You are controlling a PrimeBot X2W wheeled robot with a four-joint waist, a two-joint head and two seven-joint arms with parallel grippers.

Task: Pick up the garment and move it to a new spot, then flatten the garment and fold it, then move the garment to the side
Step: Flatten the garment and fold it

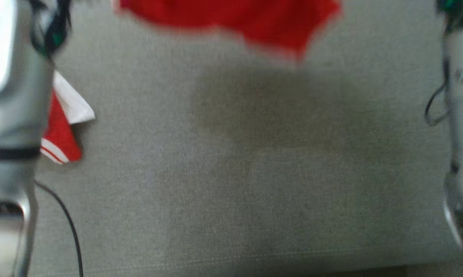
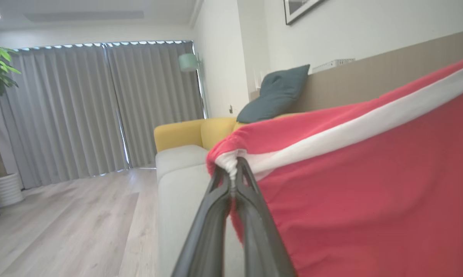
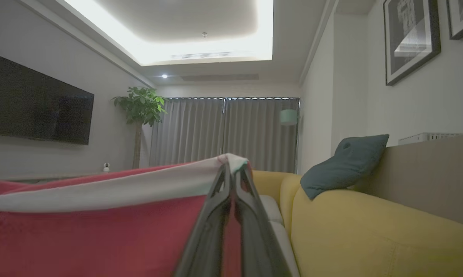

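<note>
Both grippers hold up the red fabric garment with a white band [image 2: 370, 200], stretched between them; left gripper [image 2: 234, 166]: long dark fingers closed tight, pinching the bunched white band at one end; right gripper [image 3: 232, 166]: fingers likewise closed, clamping the band at the other end; head view, blurred: the garment's lower edge hangs above the grey woven sofa seat [image 1: 254, 200], with its shadow beneath; a striped red-and-white part lies beside the pale left forearm [image 1: 12, 115].

Grey fabric sofa seat [image 1: 231, 200]
</note>
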